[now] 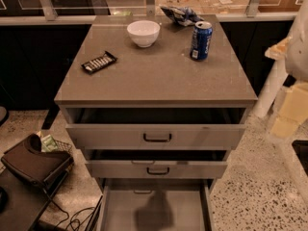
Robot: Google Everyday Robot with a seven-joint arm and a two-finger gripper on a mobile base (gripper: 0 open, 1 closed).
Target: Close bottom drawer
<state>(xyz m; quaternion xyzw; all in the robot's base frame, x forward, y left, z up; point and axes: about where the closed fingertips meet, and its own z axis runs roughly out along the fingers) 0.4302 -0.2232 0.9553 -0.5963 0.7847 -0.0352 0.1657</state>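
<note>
The bottom drawer (155,210) of the grey cabinet stands pulled far out. I see its empty inside with a dark shadow on the floor of it; its front and handle are cut off by the lower edge of the view. The middle drawer (156,169) and the top drawer (156,136) above it are each pulled out a little. My gripper (291,110) shows as cream-coloured parts at the right edge, beside the cabinet and higher than its top, apart from all the drawers.
On the cabinet top (154,76) stand a white bowl (143,32), a blue can (201,40), a dark snack bar (99,62) and a crumpled bag (180,15). A dark bag and wire basket (36,160) with cables lie on the floor at the left. Speckled floor (255,191) lies at the right.
</note>
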